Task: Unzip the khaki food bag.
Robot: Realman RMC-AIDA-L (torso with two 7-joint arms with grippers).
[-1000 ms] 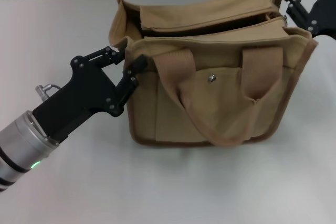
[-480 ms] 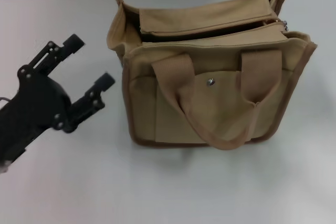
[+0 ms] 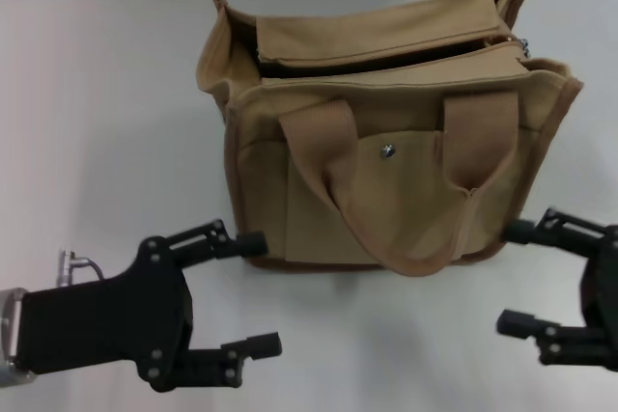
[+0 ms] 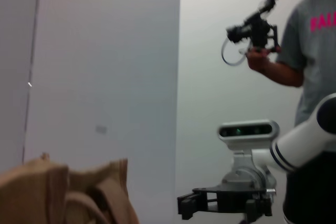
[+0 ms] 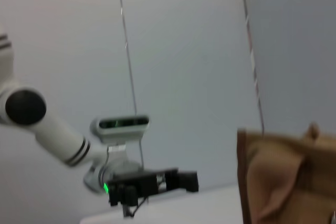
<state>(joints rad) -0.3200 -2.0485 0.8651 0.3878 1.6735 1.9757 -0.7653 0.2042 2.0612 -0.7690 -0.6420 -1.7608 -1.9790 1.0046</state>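
Both grippers are held open and empty: left gripper (image 3: 253,291) at 7 o'clock, right gripper (image 3: 514,277) at 4 o'clock of the boxy tan canvas food bag (image 3: 386,132). Its top zipper (image 3: 386,57) appears parted; full opening should be confirmed.

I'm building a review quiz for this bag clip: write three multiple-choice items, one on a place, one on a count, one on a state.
1. Where is the left pincer?
A. Low, off the near left corner of the khaki food bag
B. Inside the bag
C. Behind the bag

2. How many loop handles show on the bag's front face?
A. One
B. Three
C. Four

3. The bag's top zipper is:
A. Shut
B. Open, showing a dark gap
C. Hidden by a handle

Answers:
1 A, it sits low by that corner, open.
2 A, a single webbing loop hangs there.
3 B, a dark slit runs between the flaps.
The right pincer is open off the near right corner.
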